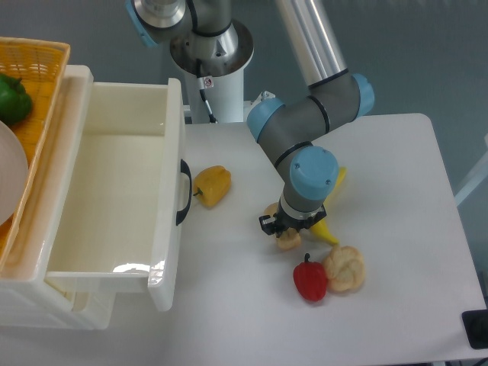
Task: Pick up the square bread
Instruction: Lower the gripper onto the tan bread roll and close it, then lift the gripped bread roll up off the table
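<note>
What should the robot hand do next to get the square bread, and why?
Probably squeeze shut, then lift straight up. The gripper is already down over the square bread, which peeks out just below it. The red pepper and round roll sit close, so a straight lift avoids bumping them.

Three peppers: red, yellow, green; two breads: square bread, roll

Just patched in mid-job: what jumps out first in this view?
The arm dominates, bent down over mid-table with its tool right at the square bread, mostly hidden beneath it; whether it grips is unclear. Just right sit a red pepper and a round roll, touching. A big white bin fills the left, a yellow pepper beside its handle.
</note>
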Controlling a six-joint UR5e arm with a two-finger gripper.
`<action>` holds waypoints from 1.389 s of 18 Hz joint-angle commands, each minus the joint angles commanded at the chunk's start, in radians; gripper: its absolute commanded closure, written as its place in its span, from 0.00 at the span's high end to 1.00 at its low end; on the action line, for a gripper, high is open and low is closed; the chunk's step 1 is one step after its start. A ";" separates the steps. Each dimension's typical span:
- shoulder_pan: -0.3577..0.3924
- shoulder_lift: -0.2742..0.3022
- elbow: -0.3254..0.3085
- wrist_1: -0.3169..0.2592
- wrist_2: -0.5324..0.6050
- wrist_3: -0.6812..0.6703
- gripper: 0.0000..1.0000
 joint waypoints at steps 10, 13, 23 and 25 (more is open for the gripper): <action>-0.017 0.066 0.091 -0.021 0.023 0.188 0.00; -0.017 0.113 0.087 -0.026 0.020 0.337 0.00; 0.009 0.192 0.121 -0.173 0.025 0.689 0.00; 0.020 0.196 0.117 -0.179 0.023 0.692 0.00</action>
